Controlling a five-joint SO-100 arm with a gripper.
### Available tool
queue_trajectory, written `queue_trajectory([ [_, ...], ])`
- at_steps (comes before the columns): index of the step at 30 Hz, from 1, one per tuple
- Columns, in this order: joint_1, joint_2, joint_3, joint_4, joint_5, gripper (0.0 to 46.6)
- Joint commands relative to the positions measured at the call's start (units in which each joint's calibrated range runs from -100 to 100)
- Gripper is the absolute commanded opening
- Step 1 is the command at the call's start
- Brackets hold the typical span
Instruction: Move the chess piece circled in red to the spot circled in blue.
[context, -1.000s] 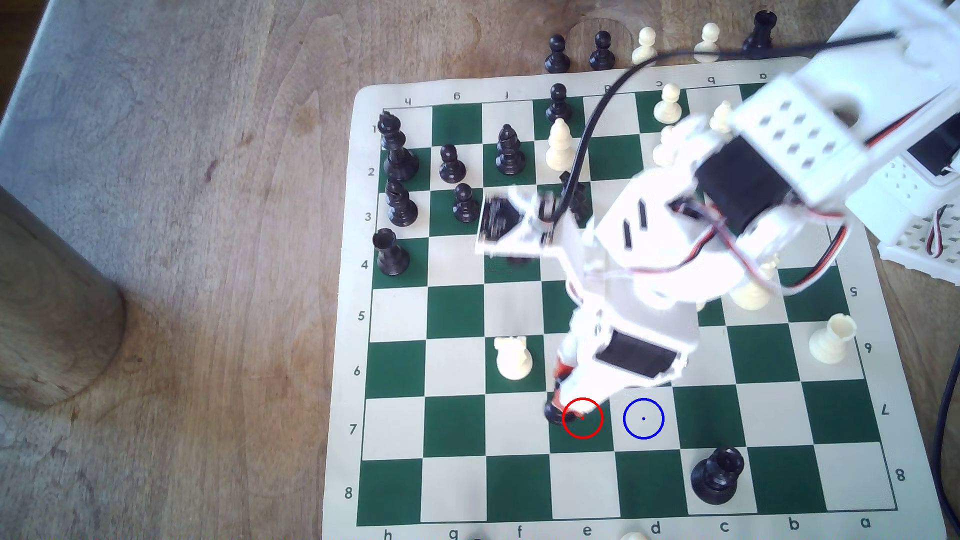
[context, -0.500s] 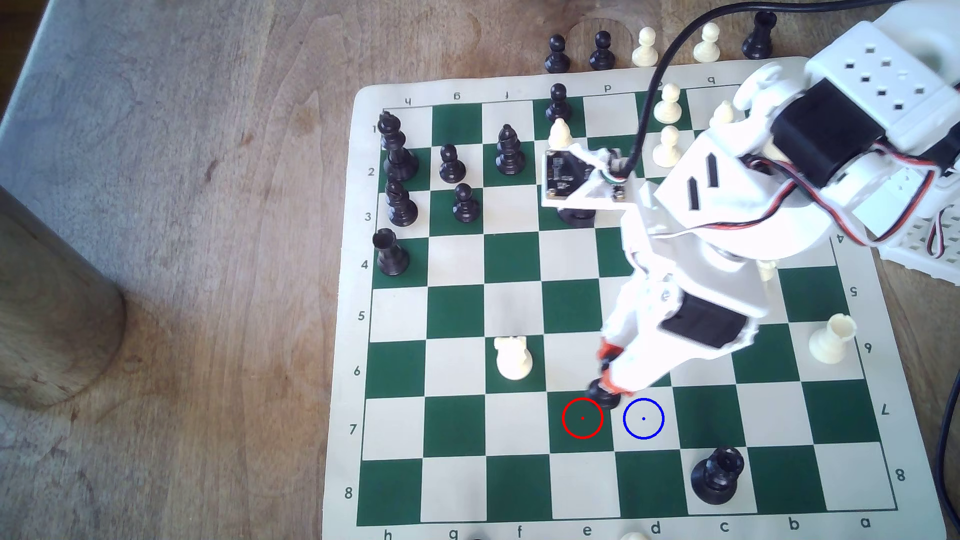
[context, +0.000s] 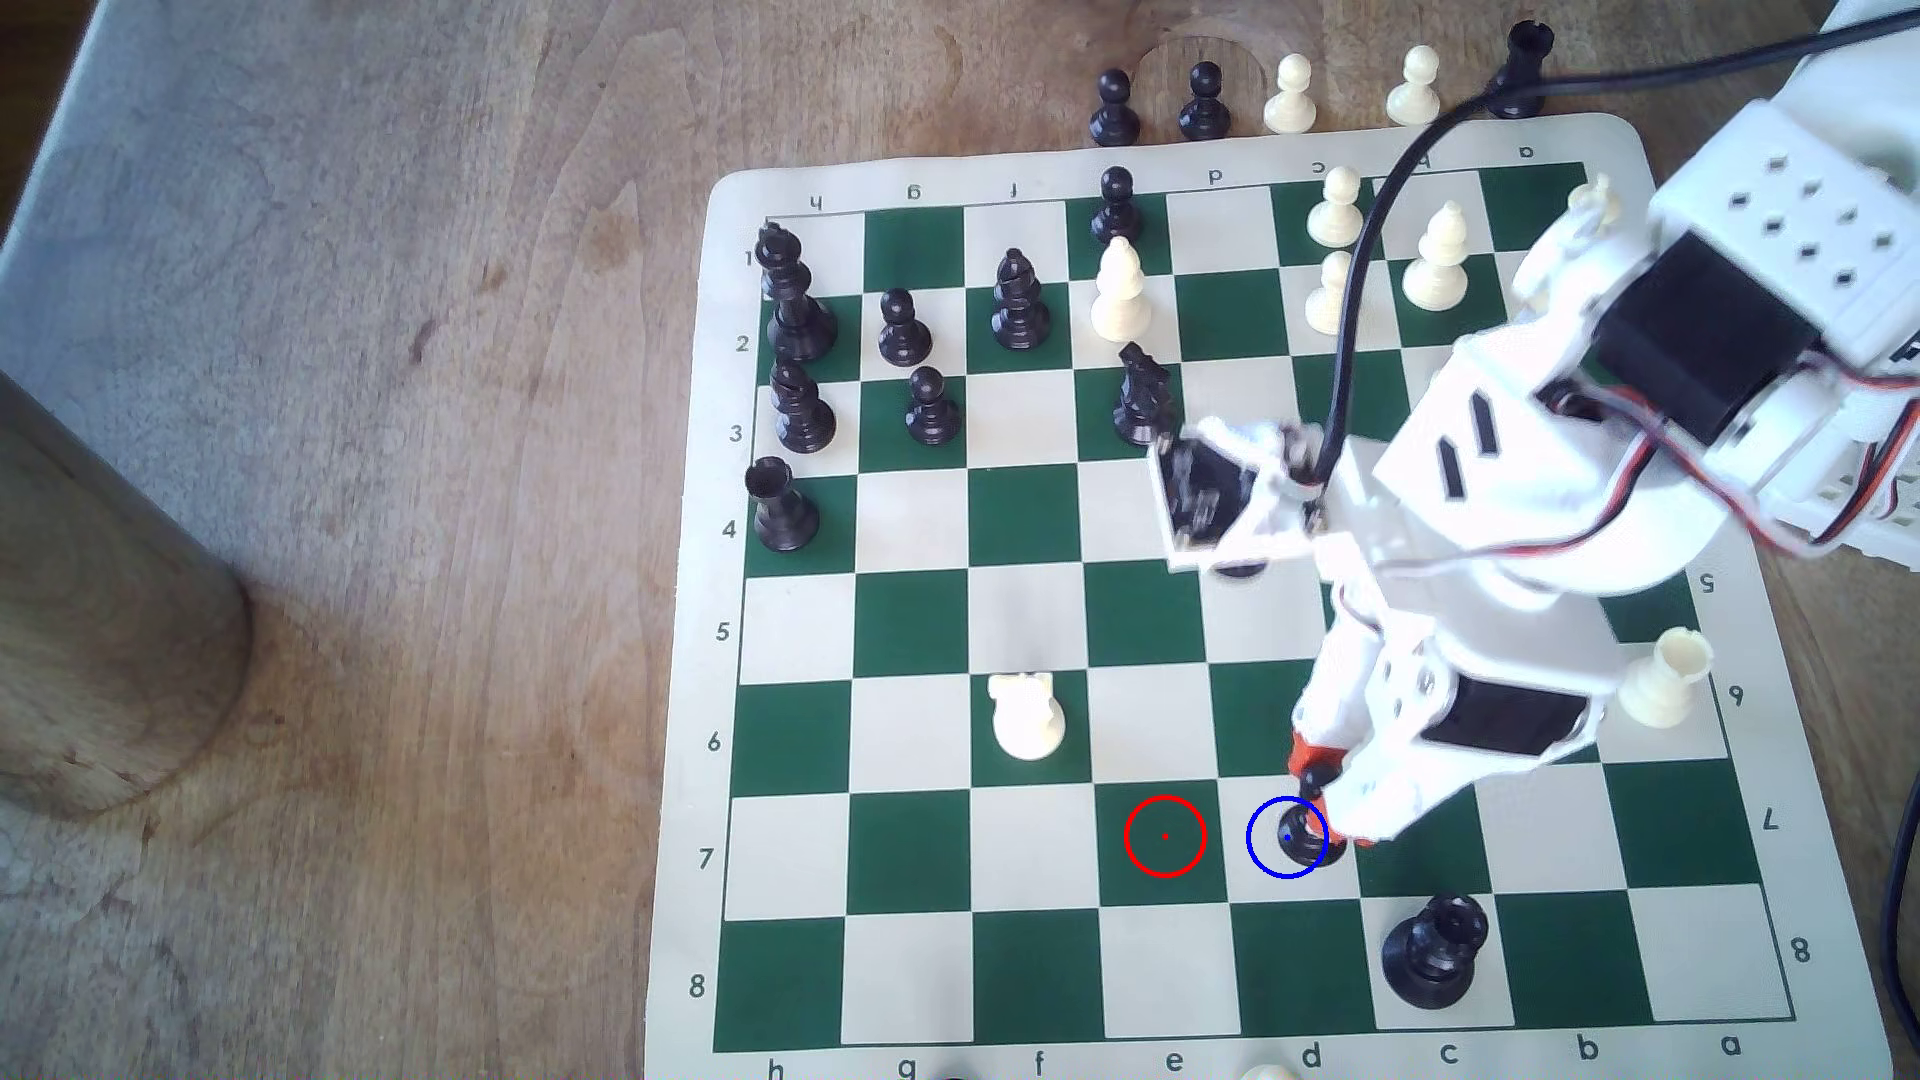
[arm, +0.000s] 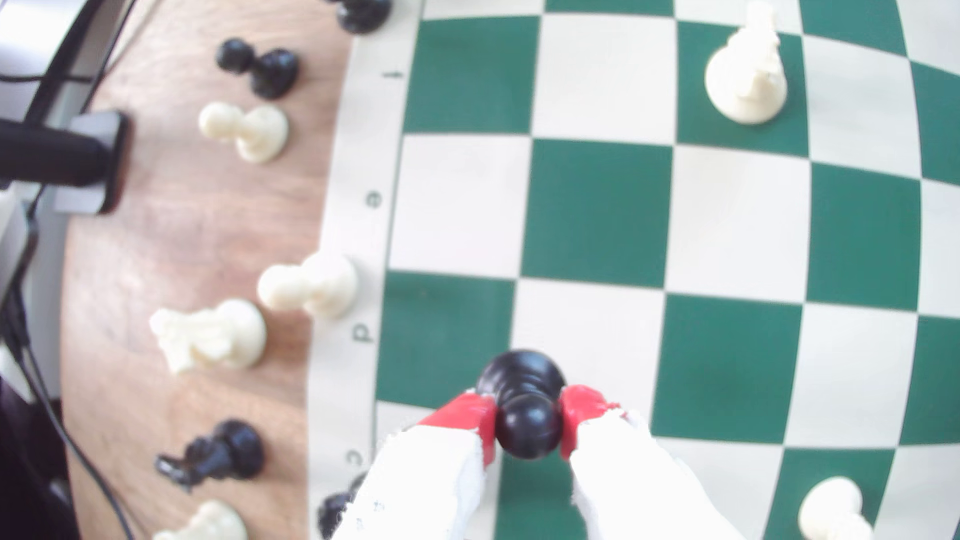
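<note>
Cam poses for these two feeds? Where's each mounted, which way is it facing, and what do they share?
Exterior view: high above the table, looking steeply down on the chessboard; shows the white arm and the gripper.
Wrist view: on the wrist, looking down past the red fingertips at board squares and off-board pieces.
Shared: the black pawn pinched in the gripper, over the blue-ringed square.

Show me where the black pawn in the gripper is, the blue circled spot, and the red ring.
black pawn (arm: 528, 427), wrist view, on its round head.
blue circled spot (context: 1259, 837), exterior view, on cream square inside the ring.
red ring (context: 1165, 798), exterior view, on its line.
</note>
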Motion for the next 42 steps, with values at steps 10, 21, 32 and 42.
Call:
queue_trajectory([
  [10,1.1,9.0,-7.2,-1.3,0.4,1.1],
  [21,1.4,12.7,-11.7,-1.3,0.5,0.8],
  [32,2.0,12.3,-11.6,0.5,0.9,8.2],
  [42,1.1,11.1,-11.6,5.4,1.0,19.4],
])
